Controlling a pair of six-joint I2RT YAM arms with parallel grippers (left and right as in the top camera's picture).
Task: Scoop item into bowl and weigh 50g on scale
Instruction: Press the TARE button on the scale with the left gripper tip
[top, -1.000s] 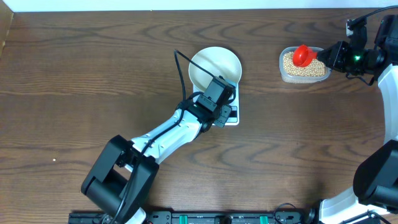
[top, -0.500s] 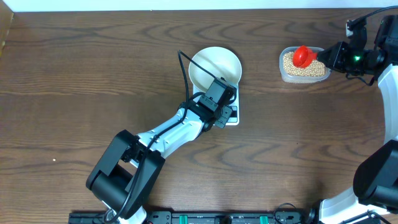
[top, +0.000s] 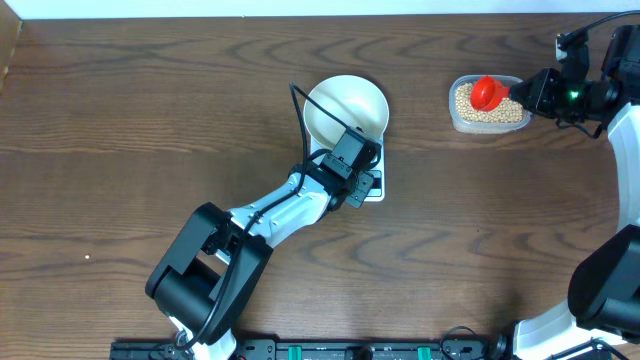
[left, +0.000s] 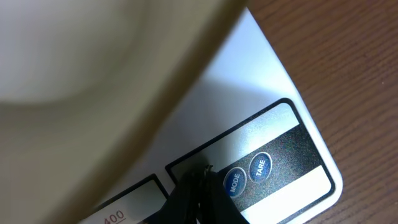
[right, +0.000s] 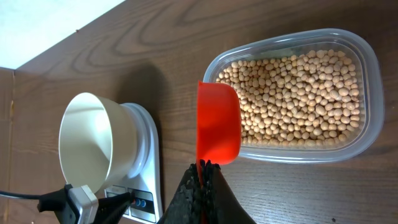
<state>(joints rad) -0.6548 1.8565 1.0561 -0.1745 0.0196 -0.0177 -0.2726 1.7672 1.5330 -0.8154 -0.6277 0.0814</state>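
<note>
Landmark = scale.

Table (top: 120, 100) carries everything. Scale (left: 249, 99) sits mid-table. Bowl (top: 346, 105) stands on the scale's far half and looks empty to us; the button panel on the near edge is uncovered. Tub (right: 298, 154) lies well apart to the scale's right and slightly farther back, with its long axis pointing roughly at the scale. Scoop (right: 217, 121) hangs over the tub, its handle running away from the scale. We can't tell if the cup is loaded or touching the fill.

Right claw (right: 202, 168): clamped shut on the scoop handle.

Left claw (left: 200, 177): closed and holding nothing. Its tip is over the scale's panel just beside MODE (left: 234, 182), on the side away from TARE (left: 260, 165). We can't confirm contact.

Beans (right: 305, 93): all in the tub, none seen in the bowl. They lie on the scale side of the right claw, under and beside the cup.

Our read: the right arm is the nearer one for the dip. The carry then runs along the tub's long axis toward the scale and ends over the bowl. The left arm looks set for a button press first. The display is mostly hidden from us, so there's no reading to give.
</note>
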